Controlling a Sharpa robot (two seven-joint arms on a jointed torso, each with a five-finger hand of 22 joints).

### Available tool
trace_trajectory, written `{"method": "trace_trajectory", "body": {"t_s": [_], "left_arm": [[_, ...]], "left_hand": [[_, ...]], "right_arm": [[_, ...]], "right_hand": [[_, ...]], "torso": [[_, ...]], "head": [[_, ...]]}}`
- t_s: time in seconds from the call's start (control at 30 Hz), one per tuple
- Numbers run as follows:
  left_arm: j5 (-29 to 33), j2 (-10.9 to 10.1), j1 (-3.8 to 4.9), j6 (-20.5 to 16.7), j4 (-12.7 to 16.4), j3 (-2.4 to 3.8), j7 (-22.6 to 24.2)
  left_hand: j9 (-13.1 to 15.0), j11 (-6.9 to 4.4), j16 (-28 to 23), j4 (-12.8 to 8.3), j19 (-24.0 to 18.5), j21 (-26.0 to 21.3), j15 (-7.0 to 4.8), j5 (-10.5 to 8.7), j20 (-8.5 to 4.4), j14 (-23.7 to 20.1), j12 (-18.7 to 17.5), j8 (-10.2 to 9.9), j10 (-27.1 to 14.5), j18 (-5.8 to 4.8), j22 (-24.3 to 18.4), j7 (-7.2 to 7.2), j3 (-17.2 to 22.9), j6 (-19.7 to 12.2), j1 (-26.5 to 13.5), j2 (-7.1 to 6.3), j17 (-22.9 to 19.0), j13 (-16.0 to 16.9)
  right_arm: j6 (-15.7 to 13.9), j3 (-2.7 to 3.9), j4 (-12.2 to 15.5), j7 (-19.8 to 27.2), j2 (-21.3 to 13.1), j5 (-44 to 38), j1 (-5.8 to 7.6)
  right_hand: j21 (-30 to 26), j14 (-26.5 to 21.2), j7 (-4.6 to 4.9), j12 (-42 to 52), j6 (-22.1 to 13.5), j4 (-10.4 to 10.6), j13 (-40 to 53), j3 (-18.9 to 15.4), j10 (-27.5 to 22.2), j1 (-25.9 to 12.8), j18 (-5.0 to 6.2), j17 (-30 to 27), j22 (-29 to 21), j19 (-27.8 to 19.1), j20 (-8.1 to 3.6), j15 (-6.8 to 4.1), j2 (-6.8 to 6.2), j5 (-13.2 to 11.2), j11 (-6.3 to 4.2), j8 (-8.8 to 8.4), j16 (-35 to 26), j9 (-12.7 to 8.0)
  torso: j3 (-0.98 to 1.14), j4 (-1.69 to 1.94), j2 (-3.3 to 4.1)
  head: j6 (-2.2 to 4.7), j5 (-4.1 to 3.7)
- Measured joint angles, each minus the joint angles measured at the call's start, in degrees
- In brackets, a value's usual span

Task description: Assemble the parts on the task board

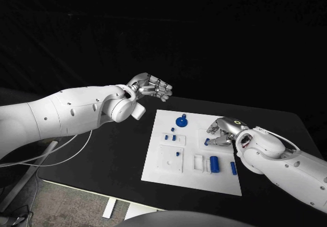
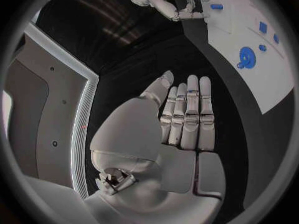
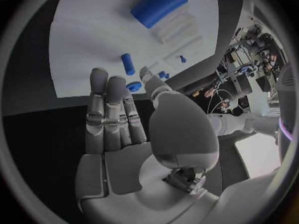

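Head view: right hand [image 1: 222, 132] was over the right-middle of the task board [image 1: 158, 168], fingers curled down toward a small blue part [image 1: 206, 141] at its fingertips; whether it was pinched or just touched, cannot tell. Right wrist view had the fingers [image 3: 106, 109] straight and side by side with nothing plainly in them, a small blue peg [image 3: 127, 63] and a blue bit [image 3: 134, 86] just past the tips. Left hand [image 1: 151, 87] was lifted off the bench [image 1: 102, 156], beyond the board's far-left corner, holding nothing; left wrist view showed its fingers [image 2: 190, 114] flat and together.

Step in hand, as judged: picking up the small part near the fingertips. To do it well, come down square on it, pinch with thumb and one fingertip, keep the other fingers off the neighbouring pieces, lift straight.

Parts were blue plastic on a white plate: a round disc with a knob [image 1: 182, 121] at the far side, a big cylinder [image 1: 214, 163] lying beside the white open frames at the near side, a short bar [image 1: 233, 168] next to it, small pegs [image 1: 170, 137] mid-board
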Motion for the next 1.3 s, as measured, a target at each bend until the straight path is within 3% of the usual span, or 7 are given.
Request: {"method": "trace_trajectory", "body": {"t_s": [0.13,0.37,0.47,0.83,1.1,1.3], "left_arm": [[0.0,0.0,0.0,0.0,0.0,0.0,0.0],[0.0,0.1,0.0,0.1,-0.1,0.0,0.0],[0.0,0.1,0.0,0.1,-0.1,0.0,0.0],[0.0,0.1,0.0,0.2,-0.1,-0.01,-0.1],[0.0,0.1,0.0,0.2,-0.1,-0.01,-0.1],[0.0,0.1,0.0,0.2,-0.1,-0.01,-0.1]], "left_hand": [[0.0,0.0,0.0,0.0,0.0,0.0,0.0,0.0,0.0,0.0,0.0,0.0,0.0,0.0,0.0,0.0,0.0,0.0,0.0,0.0,0.0,0.0],[0.0,0.0,0.0,0.0,0.0,0.0,0.0,0.0,0.0,0.0,0.0,0.0,0.0,0.0,0.0,0.0,0.0,0.0,0.0,0.0,0.0,0.0],[0.0,0.0,0.0,0.0,0.0,0.0,0.0,0.0,0.0,0.0,0.0,0.0,0.0,0.0,0.0,0.0,0.0,0.0,0.0,0.0,0.0,0.0],[0.0,0.0,0.0,0.0,0.2,0.0,0.0,0.0,0.21,0.0,0.0,0.0,0.0,0.0,-0.2,0.0,0.0,0.0,0.0,0.0,0.0,0.0],[0.0,0.0,0.0,0.0,0.2,0.0,0.0,0.0,0.21,0.0,0.0,0.0,0.0,-0.01,-0.2,0.0,0.0,0.0,0.0,0.0,0.0,0.0],[0.0,0.0,0.0,0.0,0.2,0.0,0.0,0.0,0.21,0.0,0.0,0.0,0.0,0.0,-0.2,0.0,0.0,0.0,0.0,0.0,0.0,0.0]], "right_arm": [[0.6,-0.21,-0.6,-0.1,0.5,-0.3,0.0],[1.6,-1.29,-1.2,0.0,1.2,-0.7,0.01],[1.8,-1.68,-1.6,0.0,1.5,-0.8,0.01],[2.1,-2.56,-2.6,0.2,2.4,-0.9,0.0],[1.3,-2.79,-2.7,0.3,2.5,-1.1,0.03],[-0.9,-2.8,-2.5,0.3,2.5,-1.5,0.01]], "right_hand": [[0.0,0.0,0.0,0.0,0.0,-0.7,0.0,2.3,0.2,0.1,-0.21,0.0,0.1,0.0,0.0,0.0,0.12,0.0,-0.24,0.0,0.0,0.0],[0.0,0.0,0.61,0.0,1.6,-2.3,0.0,9.2,3.2,-1.0,-0.27,0.2,0.6,0.1,-0.1,-0.44,0.95,-0.2,-1.16,0.0,0.3,0.0],[0.2,0.0,0.53,0.0,2.0,-2.9,0.0,11.8,3.4,-2.2,-0.28,0.3,0.9,0.1,-0.74,-0.82,0.39,-0.2,-1.34,0.0,0.3,0.0],[0.6,0.2,0.64,0.0,3.1,-3.2,0.0,14.8,4.6,-3.2,-0.3,0.5,1.1,0.1,-0.73,-0.98,1.03,-0.2,-1.54,0.02,0.3,0.0],[1.3,0.7,0.56,0.0,6.7,-3.7,0.0,17.3,8.7,-3.0,-0.37,0.7,1.5,0.1,-0.74,-1.45,2.72,-0.2,-2.38,0.33,0.4,0.0],[2.2,1.4,-0.2,-0.1,10.3,-5.0,0.0,18.5,12.4,-2.7,-1.7,0.8,2.2,0.1,-1.98,-2.12,3.07,-0.3,-3.12,0.47,0.5,0.1]], "torso": [[0.0,-0.01,0.0],[0.0,-0.03,-0.01],[0.0,-0.02,-0.01],[0.0,-0.04,-0.01],[0.0,-0.07,-0.04],[0.0,-0.07,-0.04]], "head": [[-0.03,0.01],[-0.21,0.07],[-0.26,0.07],[-0.47,0.12],[-0.6,0.16],[-0.64,0.16]]}}
